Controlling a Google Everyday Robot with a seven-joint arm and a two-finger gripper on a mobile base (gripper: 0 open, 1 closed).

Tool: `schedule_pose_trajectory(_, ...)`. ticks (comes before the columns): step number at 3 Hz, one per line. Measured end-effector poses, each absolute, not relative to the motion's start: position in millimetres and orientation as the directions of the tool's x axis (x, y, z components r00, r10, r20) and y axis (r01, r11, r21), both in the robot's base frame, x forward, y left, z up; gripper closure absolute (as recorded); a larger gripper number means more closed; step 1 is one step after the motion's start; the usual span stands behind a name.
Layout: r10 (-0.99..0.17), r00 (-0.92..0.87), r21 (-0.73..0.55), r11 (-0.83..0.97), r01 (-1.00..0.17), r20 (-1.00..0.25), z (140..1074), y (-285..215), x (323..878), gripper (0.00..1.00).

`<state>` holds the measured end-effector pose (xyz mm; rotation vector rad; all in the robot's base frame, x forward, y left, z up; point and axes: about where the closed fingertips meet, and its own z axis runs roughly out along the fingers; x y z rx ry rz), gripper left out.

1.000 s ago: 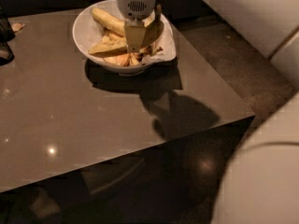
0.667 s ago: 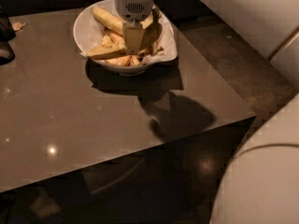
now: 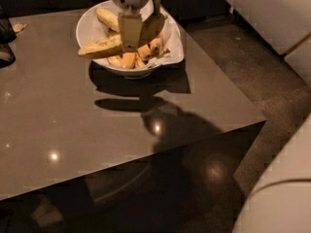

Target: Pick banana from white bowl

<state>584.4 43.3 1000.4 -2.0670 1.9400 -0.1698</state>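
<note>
The white bowl (image 3: 85,27) stands at the far edge of the dark table, with a white paper liner (image 3: 175,52) sticking out on its right side. My gripper (image 3: 141,40) hangs over the middle of the bowl and is shut on the banana (image 3: 99,46). The banana is long and yellow with brown marks. It is raised and lies roughly level, with its free end past the bowl's left rim. A shorter, plumper banana (image 3: 108,18) lies at the back of the bowl. Yellow-orange fruit pieces (image 3: 129,59) lie under the gripper.
The table's (image 3: 73,130) right corner (image 3: 265,115) borders a speckled floor (image 3: 252,67). A dark object (image 3: 5,38) stands at the table's far left edge. Pale rounded bodies fill the top right (image 3: 272,13) and bottom right (image 3: 282,203) of the view.
The gripper has lifted the long banana from among the fruit. Its free end now reaches out over the bowl's left rim and casts a shadow on the table.
</note>
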Motion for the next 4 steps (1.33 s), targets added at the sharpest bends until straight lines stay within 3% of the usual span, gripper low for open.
schedule_pose_trajectory(4, -0.969, 0.205, -0.239, -0.168, -0.956, -0.139, 999.1, 49.8, 496.0, 1.0)
